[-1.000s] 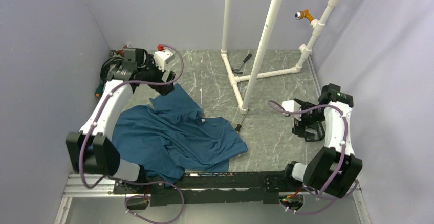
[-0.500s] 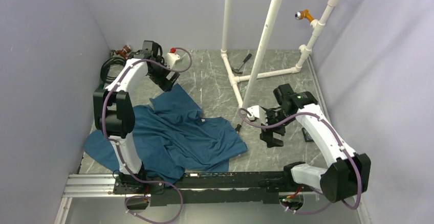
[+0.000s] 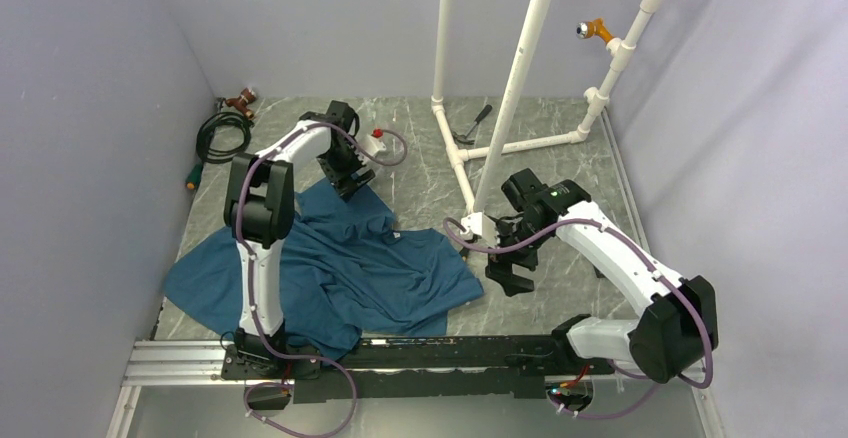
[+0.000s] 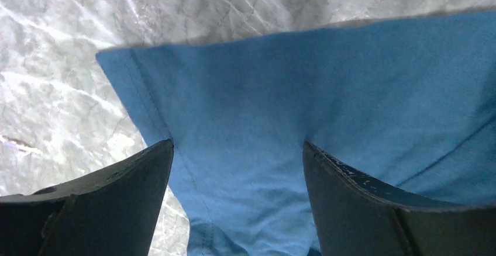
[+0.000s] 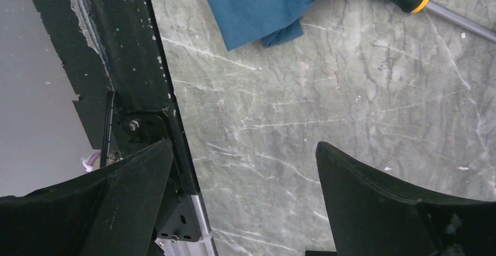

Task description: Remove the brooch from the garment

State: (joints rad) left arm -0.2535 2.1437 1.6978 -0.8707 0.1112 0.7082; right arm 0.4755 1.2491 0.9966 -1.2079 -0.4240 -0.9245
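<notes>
The garment (image 3: 340, 258) lies crumpled, long axis left-to-right; left fingers (image 4: 105, 203) and right fingers (image 5: 380, 197) spread, empty.

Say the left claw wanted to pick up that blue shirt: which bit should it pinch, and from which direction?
Probably the hemmed far corner of the shirt, from straight above. It lies flat on the table with a free edge, and the left gripper hangs right over it, jaws open, one finger beside the stitched hem.
</notes>
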